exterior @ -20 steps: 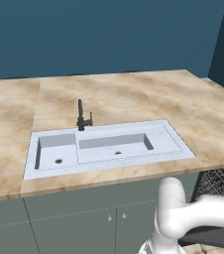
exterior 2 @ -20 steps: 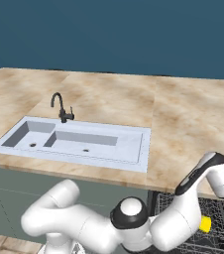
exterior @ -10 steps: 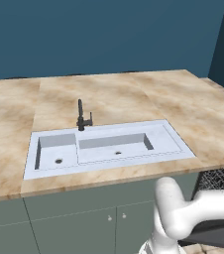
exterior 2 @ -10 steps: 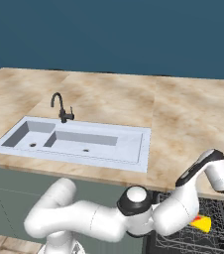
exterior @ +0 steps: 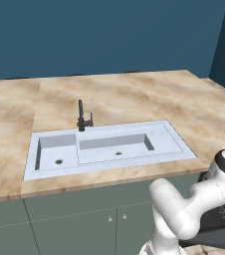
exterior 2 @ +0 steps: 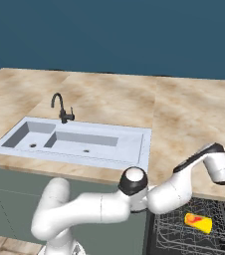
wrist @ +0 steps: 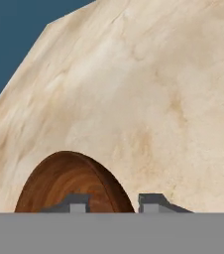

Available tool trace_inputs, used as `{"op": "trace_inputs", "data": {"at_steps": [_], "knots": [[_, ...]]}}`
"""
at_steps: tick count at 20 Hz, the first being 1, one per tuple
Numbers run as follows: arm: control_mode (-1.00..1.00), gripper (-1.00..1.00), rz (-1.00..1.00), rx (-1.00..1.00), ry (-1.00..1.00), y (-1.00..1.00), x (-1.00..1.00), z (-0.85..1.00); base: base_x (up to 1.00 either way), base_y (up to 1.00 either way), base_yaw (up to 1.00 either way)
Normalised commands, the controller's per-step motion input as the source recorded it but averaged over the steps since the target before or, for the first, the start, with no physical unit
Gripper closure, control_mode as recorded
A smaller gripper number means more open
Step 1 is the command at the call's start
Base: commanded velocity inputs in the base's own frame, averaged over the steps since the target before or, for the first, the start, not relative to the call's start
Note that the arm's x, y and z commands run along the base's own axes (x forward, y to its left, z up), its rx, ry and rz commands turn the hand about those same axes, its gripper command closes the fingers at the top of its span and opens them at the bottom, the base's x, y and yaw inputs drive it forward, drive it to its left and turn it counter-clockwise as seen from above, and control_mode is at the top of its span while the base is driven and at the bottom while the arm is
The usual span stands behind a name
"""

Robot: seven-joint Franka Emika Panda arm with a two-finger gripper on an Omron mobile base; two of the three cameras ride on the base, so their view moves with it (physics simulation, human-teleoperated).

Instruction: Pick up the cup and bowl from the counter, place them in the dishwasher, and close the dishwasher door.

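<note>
Beige marble runs wide across this kitchen, the counter [exterior 2: 184, 114] carrying a white double-basin sink [exterior 2: 74, 142] with a black tap [exterior 2: 60, 107], all set against a deep blue wall. Below the counter's edge the dishwasher [exterior 2: 194, 231] stands open, its dark wire rack pulled into sight, and the cup [exterior 2: 198, 222] already lies on its side in that rack, so I judge the first item done.

What occupies the arm now is the bowl [wrist: 72, 186], a brown wooden one held up above the counter near its far right end. Seen along the hand, its curved rim rises right between the two fingertips [wrist: 77, 202]: one tip sits in front of the bowl's inner face, the other just outside the rim over the bare marble. The jaws [wrist: 114, 203] straddle that rim with only a narrow gap, and they have closed on it and hold it. The bowl appears to be lifted off the counter.

By my reckoning the job is somewhere near its middle. Left to do: carry the bowl down into the rack beside the cup, let go, and swing the dishwasher door shut.
</note>
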Motion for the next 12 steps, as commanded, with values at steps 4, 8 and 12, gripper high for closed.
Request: {"op": "trace_inputs", "data": {"at_steps": [4,8,12], "knots": [[-1.00,1.00,0.00,0.00,-0.02,-0.33,-0.24,0.06,0.00,0.00,0.00],[-1.00,1.00,0.00,-0.04,-0.09,0.34,-0.69,0.23,0.00,0.00,0.00],[-1.00,1.00,0.01,-0.08,-0.09,0.63,-0.66,0.12,0.00,0.00,0.00]]}}
